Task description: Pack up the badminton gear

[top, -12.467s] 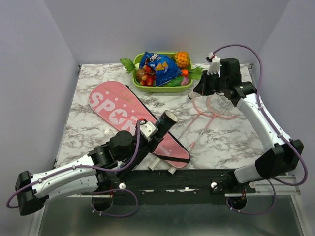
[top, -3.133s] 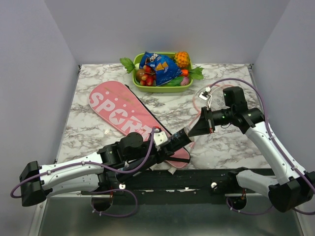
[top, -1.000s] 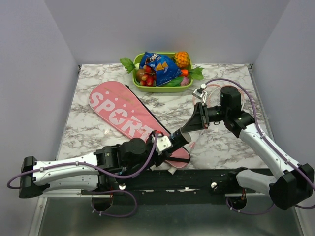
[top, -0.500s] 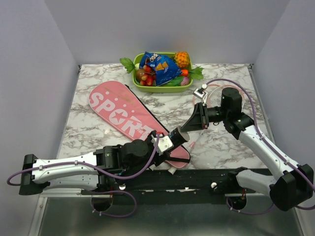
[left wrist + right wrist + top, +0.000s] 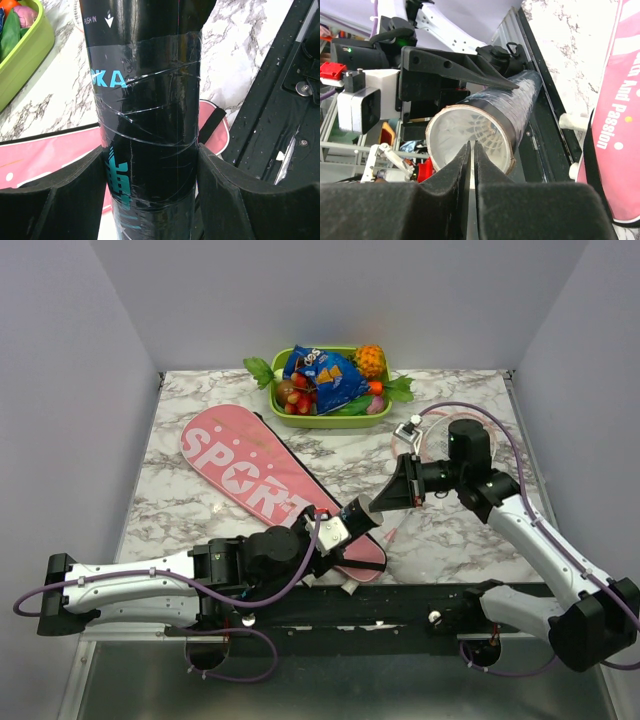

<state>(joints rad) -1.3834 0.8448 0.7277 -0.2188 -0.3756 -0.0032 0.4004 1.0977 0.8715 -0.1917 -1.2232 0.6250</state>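
Note:
My left gripper (image 5: 335,531) is shut on the long black tube (image 5: 352,516) and holds it tilted above the pink "SPORT" bag (image 5: 250,472). In the left wrist view both pads (image 5: 215,175) press the tube (image 5: 145,100). My right gripper (image 5: 385,500) is shut, with its tips at the tube's open mouth (image 5: 470,137). A white shuttlecock (image 5: 487,135) sits inside the tube. Two white racket handle ends stick out by the bag's near end. The pink rackets (image 5: 398,452) lie behind the right arm, mostly hidden.
A green tray (image 5: 300,420) of toy fruit with a blue snack packet stands at the back centre. The black base rail (image 5: 400,605) runs along the table's near edge, just below the tube. The bag (image 5: 615,125) lies mainly left of the tube.
The left gripper has drawn the tube's mouth slightly to the right and towards the near edge. The right gripper has followed and stays at the mouth. Both grips are unchanged.

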